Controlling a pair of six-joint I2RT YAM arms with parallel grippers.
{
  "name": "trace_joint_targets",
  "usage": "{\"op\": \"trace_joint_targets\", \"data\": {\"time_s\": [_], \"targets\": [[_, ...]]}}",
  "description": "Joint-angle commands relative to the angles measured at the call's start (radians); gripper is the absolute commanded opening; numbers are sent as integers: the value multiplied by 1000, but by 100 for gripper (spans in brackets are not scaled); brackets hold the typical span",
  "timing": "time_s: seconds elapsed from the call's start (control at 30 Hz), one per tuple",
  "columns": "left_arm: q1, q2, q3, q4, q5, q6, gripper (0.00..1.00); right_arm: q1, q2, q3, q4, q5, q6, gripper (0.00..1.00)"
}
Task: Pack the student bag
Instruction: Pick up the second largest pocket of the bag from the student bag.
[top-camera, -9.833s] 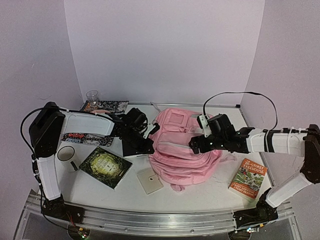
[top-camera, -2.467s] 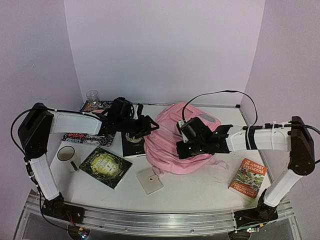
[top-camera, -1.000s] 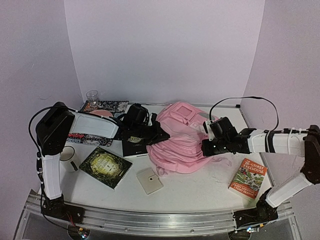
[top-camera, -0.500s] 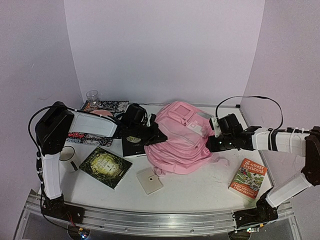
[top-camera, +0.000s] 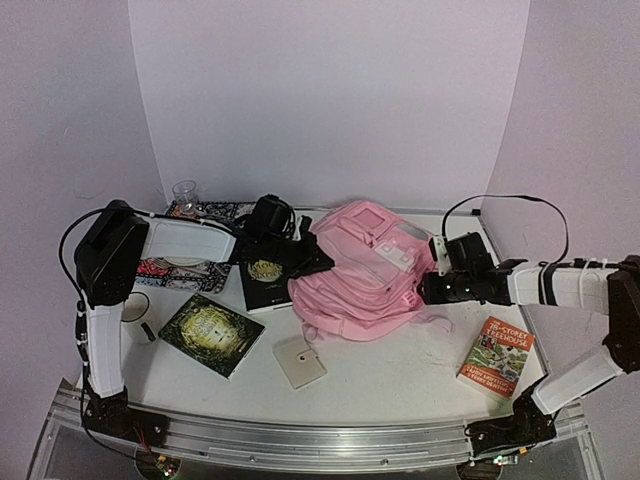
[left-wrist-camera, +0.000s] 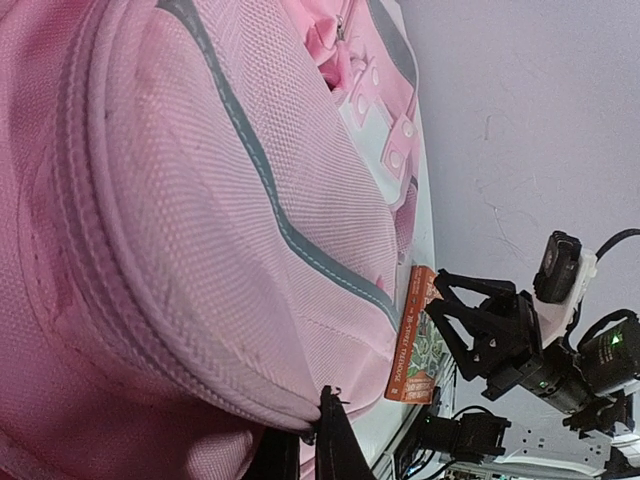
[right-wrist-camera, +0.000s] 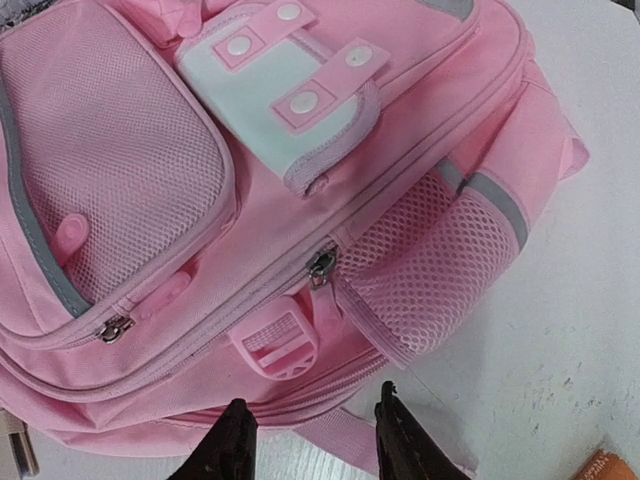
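Well, nearest the arm bases a white square card (top-camera: 300, 361), a dark green illustrated book (top-camera: 211, 333) and an orange-covered book (top-camera: 496, 357) lie out on the white tabletop (top-camera: 400, 375), so I'd judge nothing is packed yet. Behind them the large pale-pink fabric student bag (top-camera: 355, 285) sits mid-tabletop, front pockets up. It has been swung round over the last few seconds and has now slumped flatter. Its long axis slants from near left to far right, the rounded end toward the near left and the small square pocket farthest away. The right claw (top-camera: 428, 288) has drawn back to the bag's right side, fingers apart and empty. The left claw (top-camera: 303, 262), at the bag's left edge, looks pinched on the seam. I see no zip open.
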Motion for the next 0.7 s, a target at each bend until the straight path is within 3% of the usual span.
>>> {"op": "trace_joint_targets", "data": {"time_s": [0.0,0.37,0.67], "targets": [[13,-1,63,63,-11,29,3,-20,99,3,89,-15,-11,37],[14,3,54,62,-4,40,4,-39,243,53,148,-38,-28,30],[12,10,35,63,4,37,4,-59,223,61,180,-39,-16,27]]}}
